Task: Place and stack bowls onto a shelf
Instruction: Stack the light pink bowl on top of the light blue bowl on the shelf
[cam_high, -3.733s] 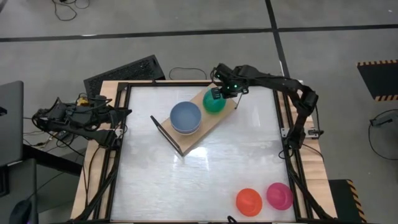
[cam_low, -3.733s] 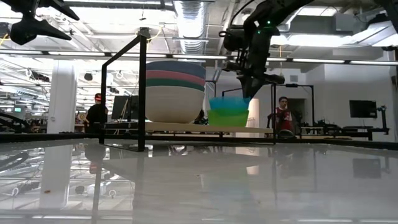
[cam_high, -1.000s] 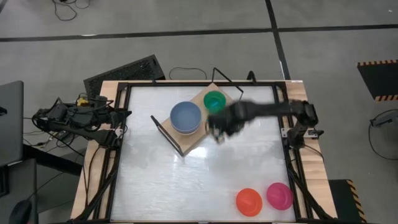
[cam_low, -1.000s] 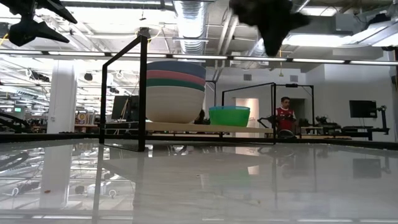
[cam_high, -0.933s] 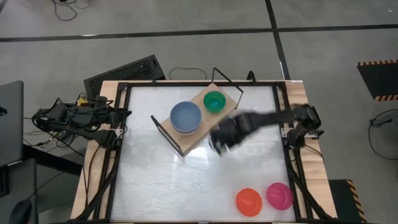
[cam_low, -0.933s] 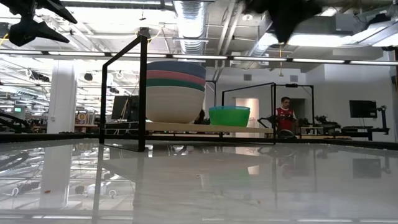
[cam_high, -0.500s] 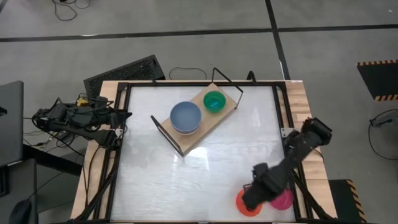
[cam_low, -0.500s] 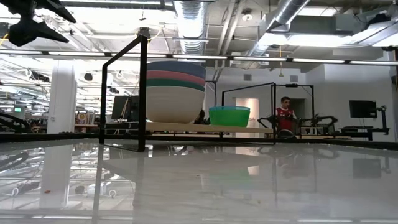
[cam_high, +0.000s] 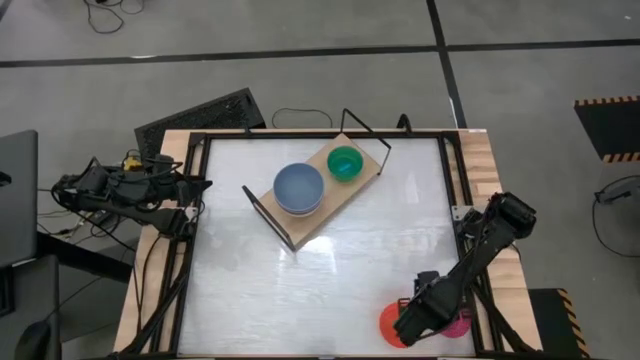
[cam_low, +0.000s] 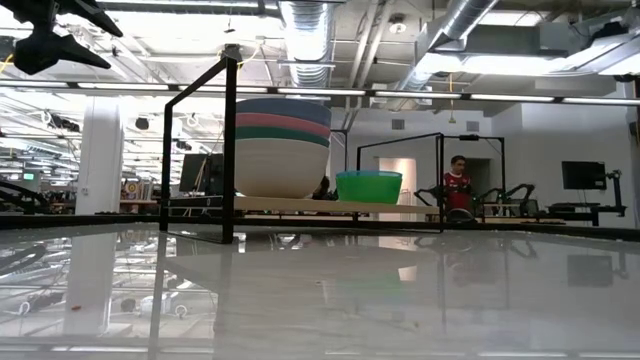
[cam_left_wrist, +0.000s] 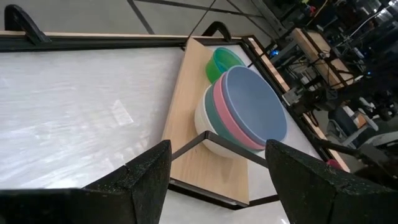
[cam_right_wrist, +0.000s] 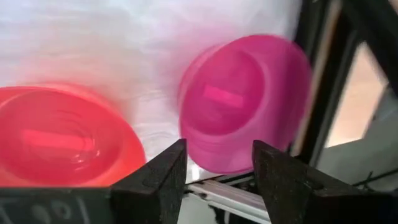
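Presently the step in hand appears to be the fetching of another small bowl: the right claw (cam_high: 418, 322) is down at the near right corner of the desk (cam_high: 250, 290), above the two bowls not yet shelved — the red bowl (cam_right_wrist: 59, 140) and the magenta bowl (cam_right_wrist: 245, 99), which sit just beside each other. In the right wrist view its fingers (cam_right_wrist: 152, 180) stand apart with nothing between them, the gap lining up with the near rim of the magenta bowl; nothing is grasped. The shelf (cam_high: 345, 195) lies well apart from there, towards the far side of the desk, and carries the stack of large bowls (cam_low: 282, 140) with the blue-grey one on top, and beside it the small green bowl (cam_low: 369, 186). The left claw (cam_left_wrist: 214, 180) waits off the left edge of the desk, fingers spread and empty, looking towards the shelf. In my judgement the task is well advanced, two bowls remaining. The next move calls for lowering the right claw so that one finger goes inside a rim and one outside, then closing — care is needed not to nudge the neighbouring bowl or push the chosen one against the desk's black frame (cam_right_wrist: 323, 81).
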